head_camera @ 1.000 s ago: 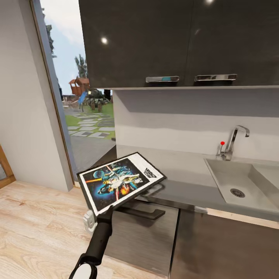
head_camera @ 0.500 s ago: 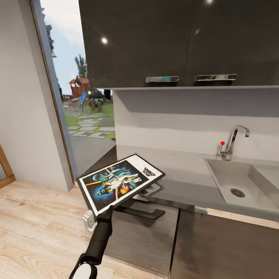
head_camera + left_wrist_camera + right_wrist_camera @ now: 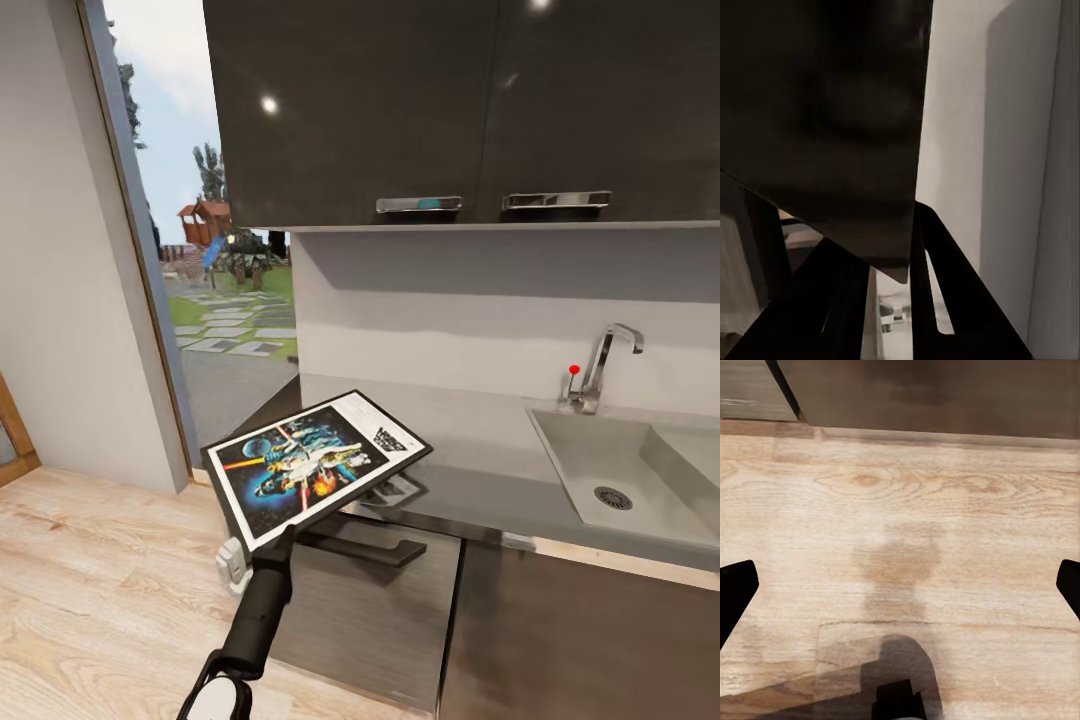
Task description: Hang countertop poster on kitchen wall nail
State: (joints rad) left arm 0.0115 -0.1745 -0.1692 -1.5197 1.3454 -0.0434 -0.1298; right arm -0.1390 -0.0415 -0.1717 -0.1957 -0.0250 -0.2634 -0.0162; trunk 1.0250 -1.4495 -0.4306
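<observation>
The black-framed Star Wars poster [image 3: 315, 465] hangs tilted in the air, its far corner over the left end of the light-grey kitchen countertop [image 3: 470, 445]. My left gripper [image 3: 284, 541] is shut on the poster's near edge from below. In the left wrist view the poster's dark back [image 3: 832, 112] sits between the black fingers [image 3: 945, 292]. My right gripper [image 3: 900, 585] is open above the wooden floor, with its fingertips [image 3: 735, 592] far apart. The wall nail is out of view.
A moulded sink [image 3: 620, 480] and chrome tap [image 3: 605, 365] lie at the counter's right. Dark upper cabinets [image 3: 460, 110] hang above. A closed lower cabinet front [image 3: 370, 600] is under the poster. A glass door [image 3: 215, 270] and pale wall [image 3: 60, 280] stand at the left.
The poster's far corner dipped a little, then rose slightly above the countertop's edge. The left arm barely shifted.
</observation>
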